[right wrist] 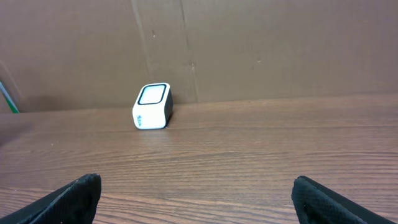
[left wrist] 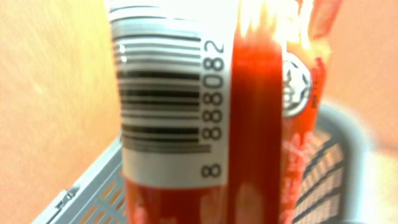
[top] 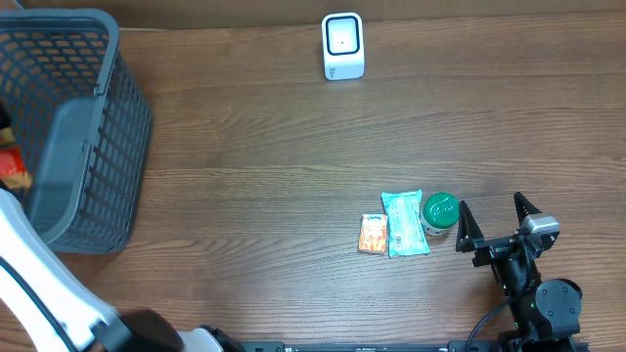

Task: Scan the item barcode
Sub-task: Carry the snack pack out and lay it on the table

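left hand (top: pixel 6 145) closed, seemingly on a red packet (left wrist: pixel 261 124) over the grey basket (top: pixel 98 137), long axis upright in the wrist view, barcode (left wrist: pixel 161 93) toward that camera. scanner (top: pixel 342 46) stands far back on the desk (top: pixel 245 147). right hand (top: pixel 490 203) gapes wide, empty.

red packet (left wrist: pixel 261 124): the white label (left wrist: pixel 163 169) carries a barcode (left wrist: pixel 158 93). digits printed sideways along the barcode read "8 888082". the round emblem (left wrist: pixel 297 87) beside the label is too blurred to read.
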Motion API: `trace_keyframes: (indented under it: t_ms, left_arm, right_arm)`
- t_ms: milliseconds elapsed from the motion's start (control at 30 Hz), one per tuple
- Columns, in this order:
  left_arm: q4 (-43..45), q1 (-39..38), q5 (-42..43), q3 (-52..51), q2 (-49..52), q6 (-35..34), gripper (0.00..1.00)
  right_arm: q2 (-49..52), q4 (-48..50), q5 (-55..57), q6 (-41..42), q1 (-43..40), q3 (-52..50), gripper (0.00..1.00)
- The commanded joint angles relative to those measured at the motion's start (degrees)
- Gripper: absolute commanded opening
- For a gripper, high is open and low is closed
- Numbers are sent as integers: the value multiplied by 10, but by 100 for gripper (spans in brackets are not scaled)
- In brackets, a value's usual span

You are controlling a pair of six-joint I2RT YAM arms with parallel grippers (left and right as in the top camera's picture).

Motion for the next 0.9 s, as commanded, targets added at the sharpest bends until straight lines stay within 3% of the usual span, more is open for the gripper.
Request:
trace_keyframes:
  t_ms: [0,233,433,633,867]
  left_arm:
    - [0,-47,-12,18,-88,-95,4]
    - [-142,-219,14,18,-162,-131,4]
    - [-291,-389,16,7,-154,-132,4]
    - [-324,-471,-6,-49,-129,-168,4]
    - [-296,-544,-35,-174,-111,-246,4]
  right_arm:
    - [-5,3,0,2,-2,-6,100]
    - [-5,3,1,2,-2,-6,100]
    - [-5,3,0,2,-2,-6,100]
    - [-5,3,0,2,-2,-6,100]
    - [-5,3,0,2,-2,-6,100]
